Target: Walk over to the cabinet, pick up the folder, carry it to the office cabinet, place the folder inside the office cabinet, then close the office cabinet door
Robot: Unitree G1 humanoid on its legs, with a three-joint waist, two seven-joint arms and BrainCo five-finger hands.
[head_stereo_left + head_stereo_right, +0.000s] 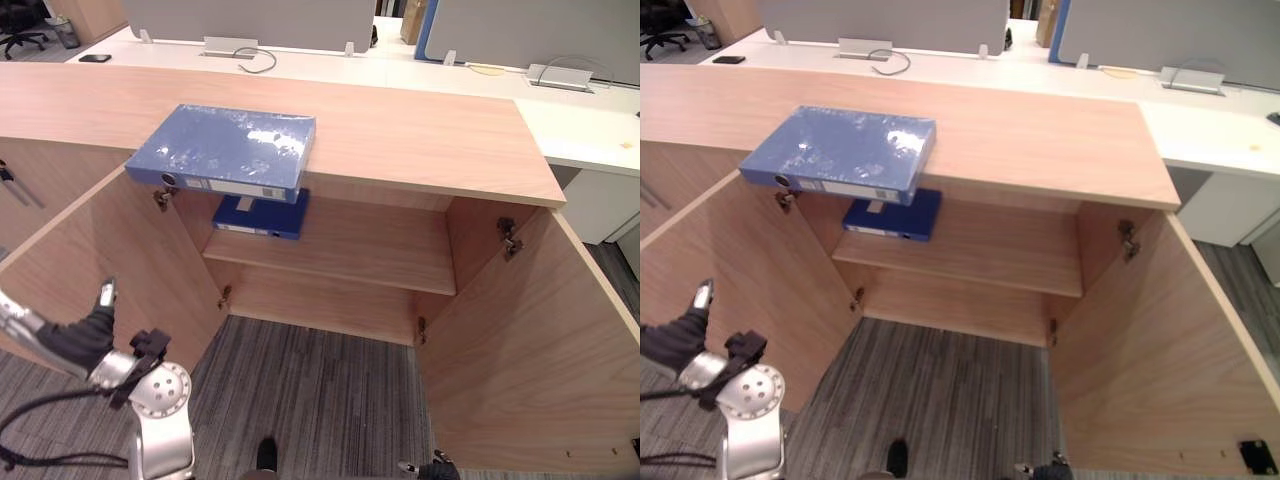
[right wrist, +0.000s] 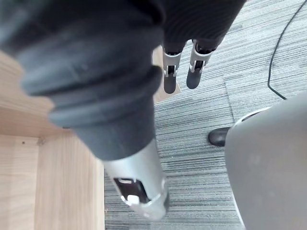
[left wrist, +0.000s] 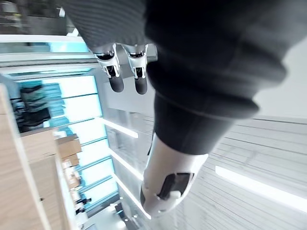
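- The left hand (image 1: 90, 328) is raised in front of the left door; in its wrist view its fingers (image 3: 116, 79) are straight and close together, the thumb (image 3: 163, 189) stands apart, and it holds nothing
- The right hand (image 2: 192, 19) hangs over the grey striped carpet (image 1: 320, 390); its fingers (image 2: 171, 74) are straight, side by side, and empty
- The glossy light-blue lever-arch folder (image 1: 225, 150) lies flat on top of the low light-wood office cabinet (image 1: 420, 135), towards its left end; its spine juts out over the front edge
- The left wooden door (image 1: 120, 260) and the right wooden door (image 1: 530, 330) both stand wide open
- A darker blue flat folder (image 1: 262, 215) lies on the inner wooden shelf (image 1: 370, 255), at its left end, just below the first folder
- A white desk (image 1: 600, 130) stands behind the cabinet
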